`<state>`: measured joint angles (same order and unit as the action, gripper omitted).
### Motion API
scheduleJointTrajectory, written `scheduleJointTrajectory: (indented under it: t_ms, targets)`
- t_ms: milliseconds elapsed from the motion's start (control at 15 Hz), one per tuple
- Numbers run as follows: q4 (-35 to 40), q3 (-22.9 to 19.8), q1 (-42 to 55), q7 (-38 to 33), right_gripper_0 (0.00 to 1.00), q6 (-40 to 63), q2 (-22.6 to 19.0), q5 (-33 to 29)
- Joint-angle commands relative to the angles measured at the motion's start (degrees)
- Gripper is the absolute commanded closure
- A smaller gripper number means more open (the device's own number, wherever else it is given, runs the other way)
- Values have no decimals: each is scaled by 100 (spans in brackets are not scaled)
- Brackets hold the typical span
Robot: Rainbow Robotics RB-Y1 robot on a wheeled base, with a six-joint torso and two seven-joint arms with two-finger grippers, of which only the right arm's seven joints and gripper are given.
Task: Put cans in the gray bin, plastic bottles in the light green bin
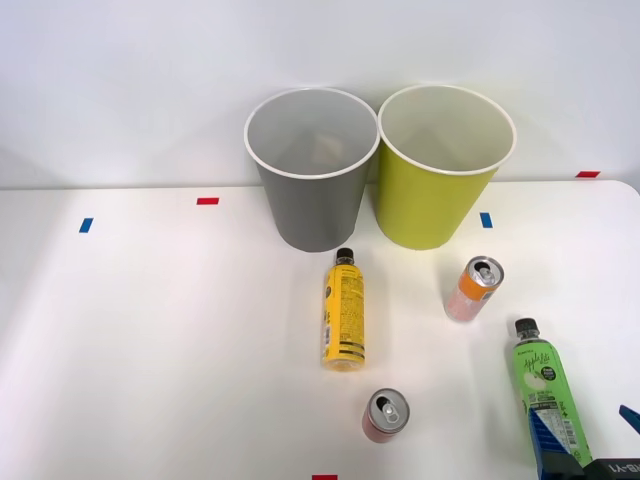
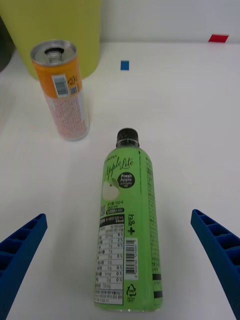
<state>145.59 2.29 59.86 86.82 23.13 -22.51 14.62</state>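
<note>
Four items lie on white table (image 1: 150, 330), none binned yet. Green bottle (image 2: 127, 225) on its side under my right pincer (image 2: 120, 260), cap (image 2: 127, 136) toward 12 o'clock, at 5 o'clock from light green bin (image 1: 440, 190). Judge it light, thin-walled, smooth, prone to roll; best grip across mid-body at label, not tapered neck. My fingers (image 2: 20, 250) spread wide, flanking bottle, touching nothing. Orange can (image 2: 62, 90) stands at 11 o'clock from bottle.

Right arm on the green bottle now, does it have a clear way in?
Probably yes. The green bottle lies flat between the open fingers of the right gripper, with bare table either side; the orange can stands apart, beyond its cap.
</note>
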Motion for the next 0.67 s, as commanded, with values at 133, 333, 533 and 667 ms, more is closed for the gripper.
scheduleJointTrajectory:
  t_ms: [133,333,533,667]
  targets:
    - [441,78,-854,-983,0,2583,-104,-1146]
    - [441,210,-1355,-1669,0,3128,-377,-1374]
    - [441,157,-1847,-1827,0,3506,-597,-1119]
    - [441,122,-2286,-1845,0,4226,-597,-865]
